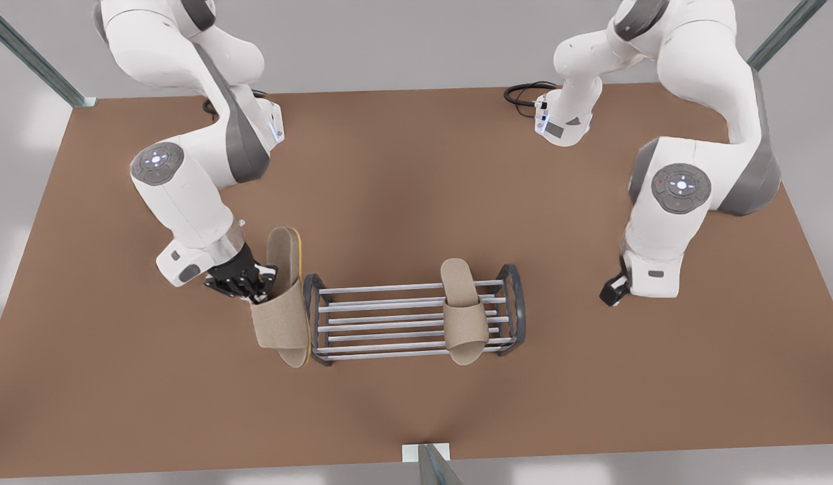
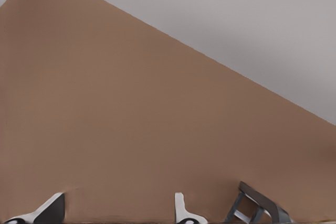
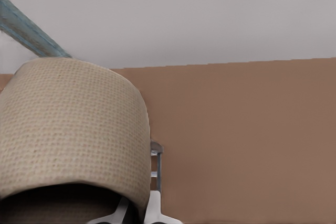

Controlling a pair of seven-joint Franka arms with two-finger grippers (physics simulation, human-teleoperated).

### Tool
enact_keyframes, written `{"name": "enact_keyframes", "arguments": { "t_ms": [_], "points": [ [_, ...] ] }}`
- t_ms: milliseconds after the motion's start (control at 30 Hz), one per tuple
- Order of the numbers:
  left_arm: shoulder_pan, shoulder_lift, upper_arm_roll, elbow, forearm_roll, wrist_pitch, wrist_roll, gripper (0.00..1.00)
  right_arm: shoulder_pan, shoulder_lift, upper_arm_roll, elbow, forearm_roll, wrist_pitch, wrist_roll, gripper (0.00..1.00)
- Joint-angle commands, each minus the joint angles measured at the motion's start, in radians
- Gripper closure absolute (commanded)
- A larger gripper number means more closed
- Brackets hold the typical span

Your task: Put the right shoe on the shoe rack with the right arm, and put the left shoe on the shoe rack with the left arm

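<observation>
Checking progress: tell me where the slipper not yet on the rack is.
The slipper hangs in the right hand, beside the shoe rack's end on the front view's left.

place: simulated robot test cell | evidence: bare brown tabletop (image 1: 416,168), plain grey surround, metal frame struts (image 1: 32,57)

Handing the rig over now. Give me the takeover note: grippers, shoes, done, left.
Right gripper: at the front view's left, jaws shut on the right shoe.
Left gripper: jaws open and holding nothing, waiting above the table off the front view's right end of the shoe rack.
Right shoe: tipped on its side, just outside the rack's end frame at the front view's left, not on the rods.
Left shoe: lying across the rods near the rack's front-view-right end.
Done: left shoe placed.
Left: move the right shoe over the free rods, set it down, release.
</observation>
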Motion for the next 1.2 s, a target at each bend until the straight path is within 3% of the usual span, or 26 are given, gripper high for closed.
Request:
{"name": "enact_keyframes", "arguments": {
  "t_ms": [0, 33, 67, 133, 333, 467, 900, 933, 967, 1033, 1067, 1100, 1167],
  "points": [
    [-0.207, -0.07, 0.438, 0.003, -0.441, -0.274, 0.863, 0.0, 0.042, 0.017, -0.002, 0.053, -0.047, -0.121, 0.362, 0.79],
    [-0.269, -0.245, 0.604, -0.222, -0.658, -0.037, 0.871, 0.0, 0.071, 0.031, -0.007, 0.068, -0.055, -0.121, 0.363, 0.79],
    [-0.252, -0.434, 0.537, -0.527, -0.551, 0.203, 0.877, 0.0, 0.089, 0.043, -0.007, 0.073, -0.082, -0.11, 0.373, 0.79],
    [-0.24, -0.397, 0.537, -0.435, -0.536, 0.102, 0.87, 0.0, 0.151, 0.083, -0.008, 0.085, -0.164, -0.057, 0.415, 0.79],
    [-0.248, -0.364, 0.532, -0.396, -0.471, 0.122, 0.862, 0.0, 0.251, 0.23, -0.01, 0.166, -0.502, 0.106, 0.396, 0.79],
    [-0.246, -0.357, 0.532, -0.396, -0.47, 0.124, 0.863, 0.0, 0.367, 0.27, -0.079, 0.199, -0.552, 0.1, 0.403, 0.79],
    [-0.251, -0.344, 0.532, -0.396, -0.47, 0.13, 0.86, 0.0, 0.399, 0.265, -0.096, 0.028, -0.639, 0.084, 0.561, 0.79],
    [-0.249, -0.342, 0.532, -0.396, -0.47, 0.131, 0.86, 0.0, 0.399, 0.265, -0.096, 0.028, -0.639, 0.084, 0.563, 0.72],
    [-0.251, -0.341, 0.532, -0.395, -0.47, 0.131, 0.86, 0.0, 0.401, 0.264, -0.096, 0.019, -0.639, 0.083, 0.563, 0.6],
    [-0.251, -0.336, 0.532, -0.395, -0.466, 0.131, 0.86, 0.0, 0.404, 0.264, -0.094, -0.008, -0.665, 0.084, 0.598, 0.59],
    [-0.252, -0.334, 0.532, -0.395, -0.465, 0.131, 0.86, 0.0, 0.413, 0.264, -0.094, -0.022, -0.676, 0.084, 0.616, 0.43],
    [-0.252, -0.333, 0.532, -0.395, -0.465, 0.131, 0.86, 0.0, 0.413, 0.264, -0.094, -0.03, -0.676, 0.084, 0.618, 0.0],
    [-0.252, -0.33, 0.532, -0.395, -0.463, 0.131, 0.86, 0.0, 0.415, 0.261, -0.093, -0.041, -0.681, 0.086, 0.644, 0.0]
  ]
}}
